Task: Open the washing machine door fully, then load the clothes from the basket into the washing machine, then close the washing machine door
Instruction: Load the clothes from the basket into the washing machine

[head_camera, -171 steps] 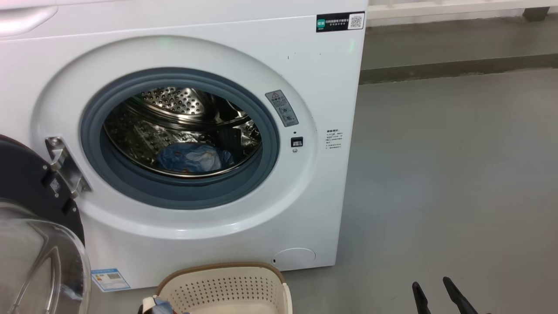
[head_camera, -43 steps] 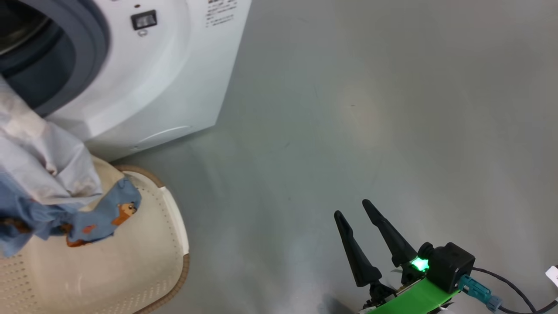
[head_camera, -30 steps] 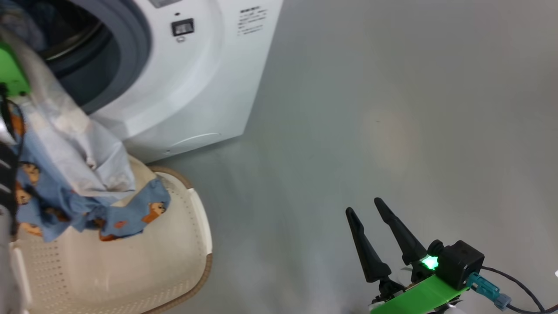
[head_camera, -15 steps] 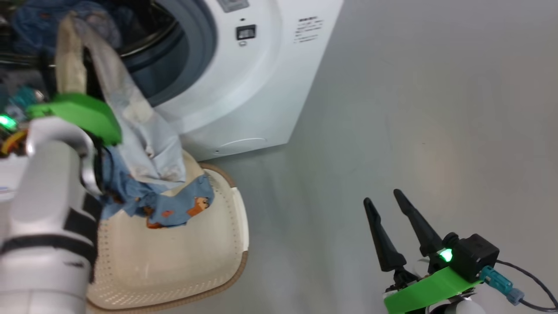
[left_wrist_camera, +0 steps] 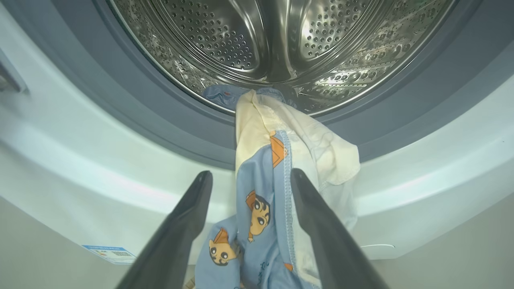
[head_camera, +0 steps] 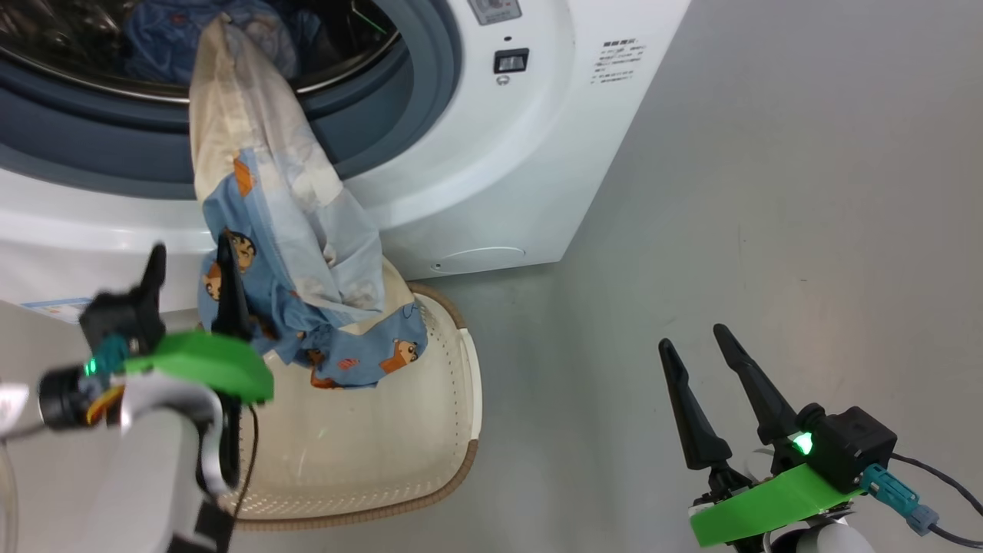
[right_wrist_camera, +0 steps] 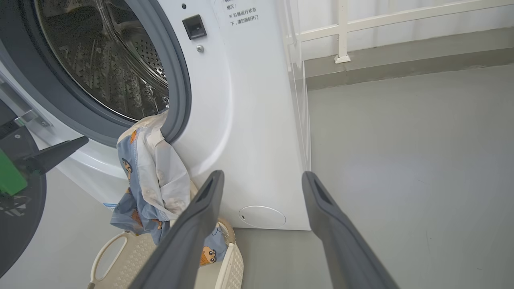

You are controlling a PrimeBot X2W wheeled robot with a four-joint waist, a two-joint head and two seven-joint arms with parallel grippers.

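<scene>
Clothes (head_camera: 292,253) are hanging half in and half out: in the head view, one end is lying over the lip of the washing machine (head_camera: 537,153) and the blue bear-print tail is trailing down the white front into the basket (head_camera: 461,384). More blue cloth is sitting inside the drum. My left claw (head_camera: 190,246) is hovering just beside the hanging strip, fingers spread wide and gripping nothing. My right claw (head_camera: 691,336) is waiting well apart over the floor (head_camera: 768,192), equally wide and empty.

Looking along my left fingers, the strip is showing between them, running up over the grey-blue gasket (left_wrist_camera: 160,112) toward the steel drum (left_wrist_camera: 281,40). I am not pinching it, and I cannot tell whether either finger is touching it.

From the right wrist, the cloth is spilling out of the drum mouth and down to the basket rim, and the washing machine door (right_wrist_camera: 16,224) is standing open at the left edge.

I am judging this fabric to be light, limp and soft, so it is likely sliding back out if only nudged. The best hold is looking like the bunched middle just below the lip, pinched across several folds, so the tail is lifting clear of the basket with it.
</scene>
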